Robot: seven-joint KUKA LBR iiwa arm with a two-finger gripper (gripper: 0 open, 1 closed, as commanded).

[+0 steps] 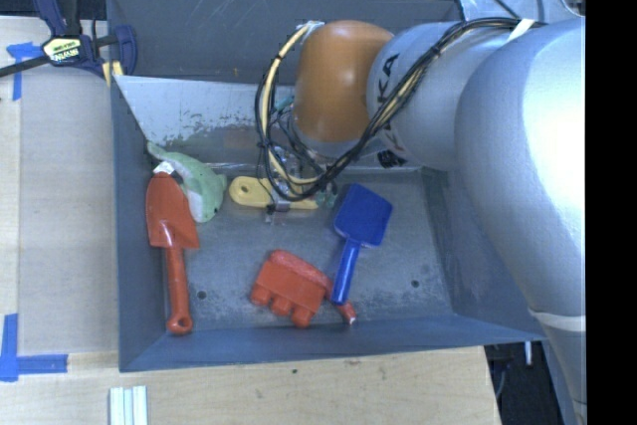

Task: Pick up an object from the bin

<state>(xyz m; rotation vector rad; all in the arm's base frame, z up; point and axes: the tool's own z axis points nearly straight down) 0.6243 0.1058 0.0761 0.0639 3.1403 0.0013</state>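
Yellow flat toy (247, 190) lay mid-bin toward the back wall, with the gripper (280, 200) at its right end. How wide the gripper stood couldn't be told. Green soft piece (202, 182) just left, blue shovel (356, 226) just right. Risk: the low toy slipping out, or the shovel getting snagged.

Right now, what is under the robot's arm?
A yellow piece pokes out beside a green lump. Its right end is hidden by the arm, so its shape is unclear.

Grey bin (418, 264) has a red shovel (169, 234) at left, green lump (199, 182) upper left, yellow piece (249, 191) centre, blue shovel (356, 224) centre-right, orange block (289, 286) lower middle.
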